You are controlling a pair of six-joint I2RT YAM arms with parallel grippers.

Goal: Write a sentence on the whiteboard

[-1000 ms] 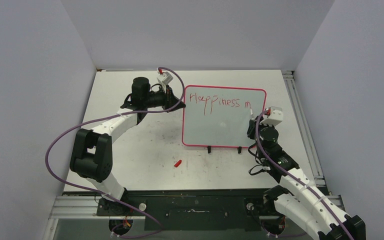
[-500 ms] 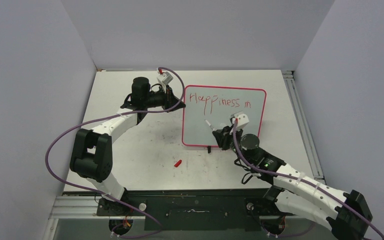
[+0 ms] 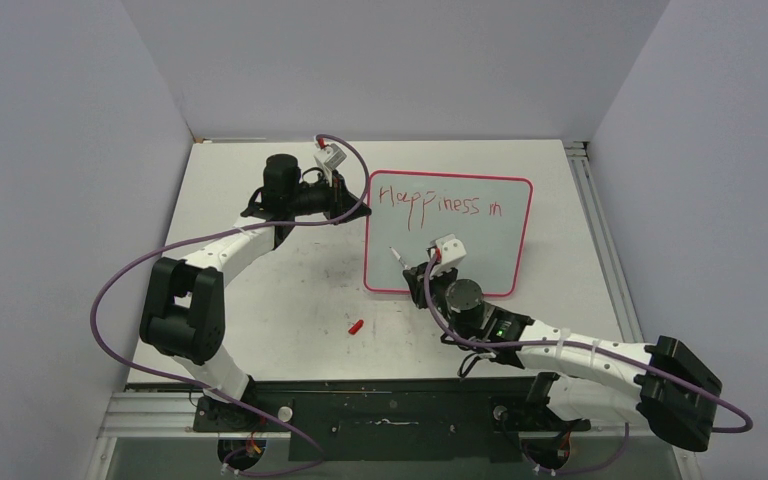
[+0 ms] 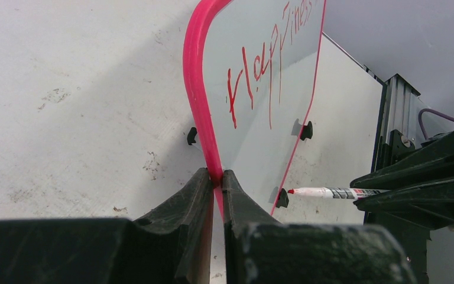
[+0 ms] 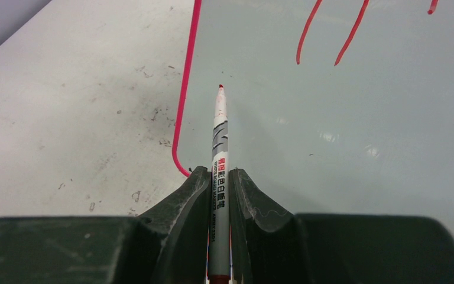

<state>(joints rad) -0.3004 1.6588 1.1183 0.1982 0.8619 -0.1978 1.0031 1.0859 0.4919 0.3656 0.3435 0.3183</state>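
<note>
The whiteboard (image 3: 480, 250) is raised above the table, pale with a pink-red rim. The sentence (image 3: 430, 203) reads "Happiness in" in red, in one line along the board's top. My left gripper (image 3: 358, 205) is shut on the board's left rim (image 4: 198, 94), near its upper left corner. My right gripper (image 3: 415, 268) is shut on a white marker (image 5: 220, 154) with a red tip. The tip (image 3: 393, 249) sits over the blank lower left part of the board; whether it touches the surface I cannot tell. The marker also shows in the left wrist view (image 4: 331, 192).
A small red marker cap (image 3: 356, 326) lies on the white tabletop (image 3: 260, 300) in front of the board's lower left corner. Grey walls close in the table at the back and both sides. An aluminium rail (image 3: 600, 230) runs along the right edge.
</note>
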